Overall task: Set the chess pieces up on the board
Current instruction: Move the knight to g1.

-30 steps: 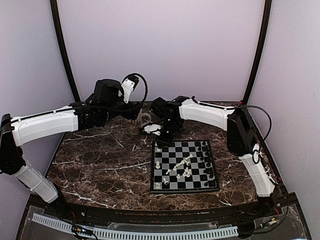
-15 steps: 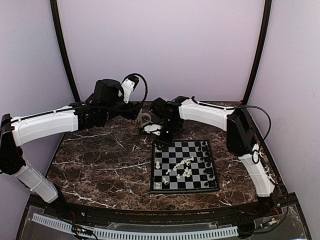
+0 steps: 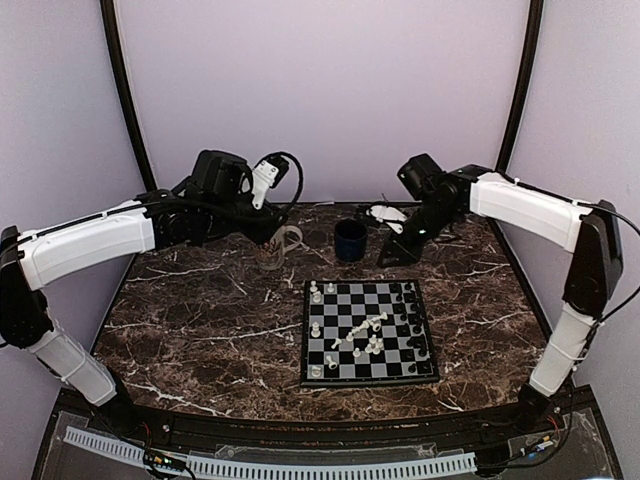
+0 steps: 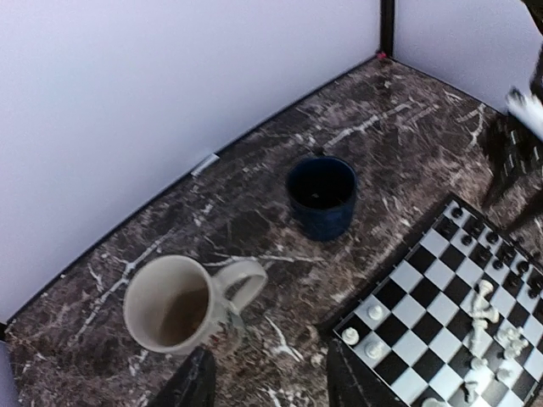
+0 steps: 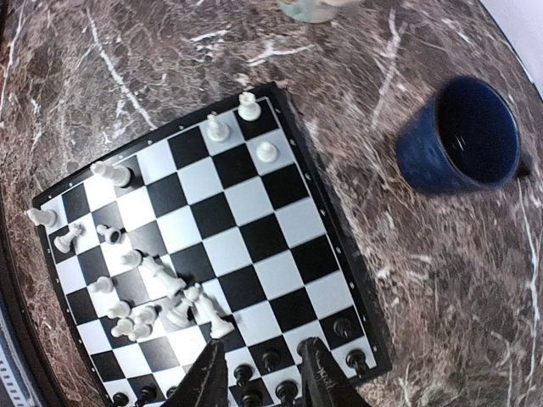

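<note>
The board (image 3: 345, 345) lies right of the table's middle. White chess pieces (image 3: 368, 335) lie heaped near its centre, and three stand at its far left corner (image 3: 316, 292). Black pieces (image 3: 412, 320) line its right edge. My left gripper (image 4: 271, 386) hangs open above bare table between a white mug (image 4: 182, 305) and the board's corner (image 4: 441, 314), holding nothing. My right gripper (image 5: 265, 377) is open and empty, high over the board (image 5: 246, 237) above the row of black pieces (image 5: 271, 360), beside the white heap (image 5: 161, 301). From above, that right gripper (image 3: 395, 248) sits behind the board's far right corner.
A dark blue cup (image 3: 350, 240) stands behind the board, also visible as the blue cup (image 4: 321, 197) and the blue cup (image 5: 462, 136). The white mug (image 3: 285, 243) stands to its left under my left arm. Walls close in at the back and sides.
My right arm has lifted from the board's far left corner and swung back right, opening its jaws and uncovering the blue cup. My left jaws have narrowed.
</note>
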